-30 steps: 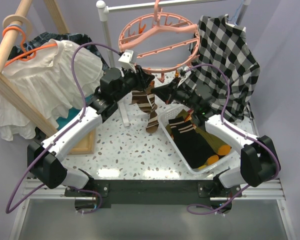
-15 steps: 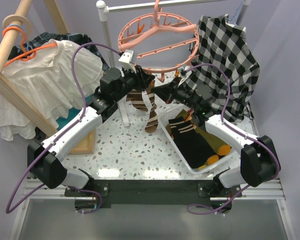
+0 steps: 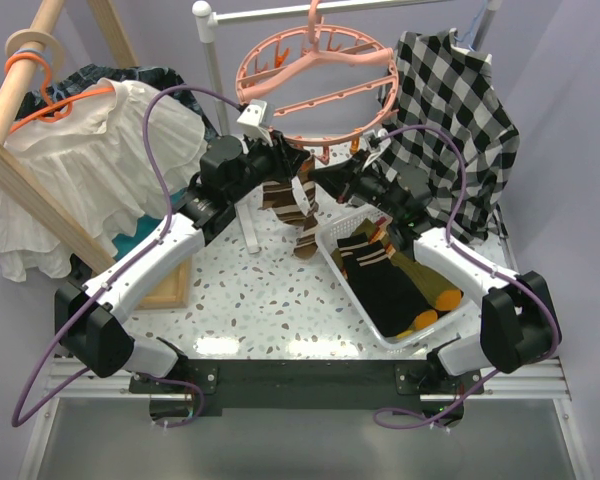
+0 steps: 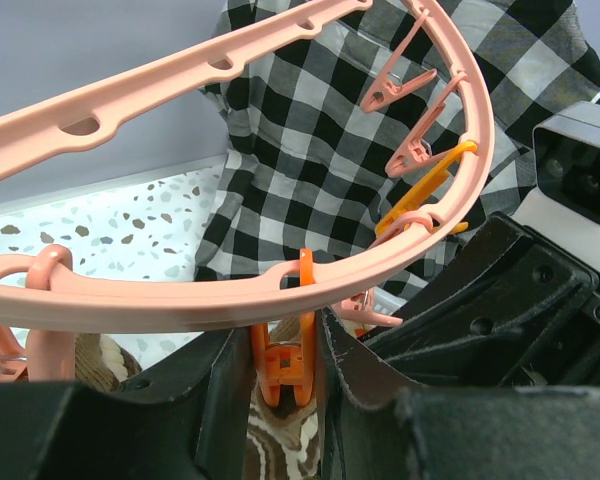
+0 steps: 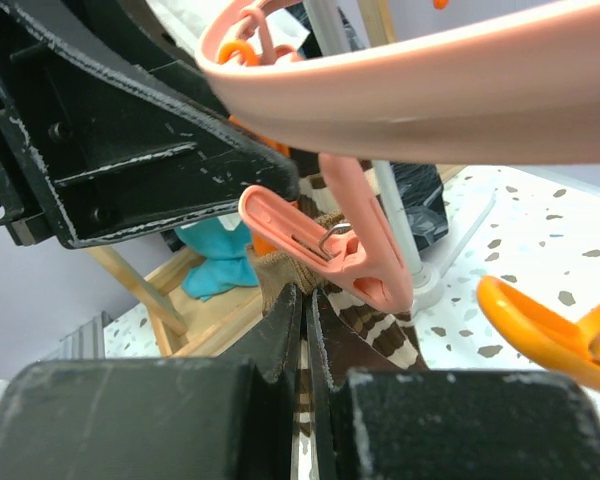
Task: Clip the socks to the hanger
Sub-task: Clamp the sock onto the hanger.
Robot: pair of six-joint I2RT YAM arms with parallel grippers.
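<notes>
**Striped sock held up at the ring's near rim**

Knitted brown sock point(image 3: 298, 208) with cream and dark stripes, soft and kinked midway, cuff at the orange clip gripped in the left tool point(image 3: 298, 166). Hanging just below the near rim of the hanger point(image 3: 280, 127), clear of the speckled bench point(image 3: 250, 290). Long axis close to upright: cuff up at the tools, toe down and toward the near edge.

Hanger of smooth salmon-pink plastic, a round ring with spokes and small dangling clips. From the left wrist, an orange clip point(image 4: 285, 352) and sock cloth sitting between the black fingers point(image 4: 190, 400), directly under the rim.

Fingers of the right tool point(image 3: 325, 178) drawn together to a thin slit, tips at the sock's edge beside a pink clip point(image 5: 340, 250); grip on the cloth impossible to tell.

On the right, a black sock point(image 3: 385, 288) and an olive sock point(image 3: 430, 282) with orange toes, lying in a white plastic basket point(image 3: 332, 262). Behind, a black-and-white checked shirt point(image 3: 450, 110).

Compared with half a second ago: sock lifted slightly, toe higher off the bench; right tool shifted up and slightly right, nearer the rim.
</notes>
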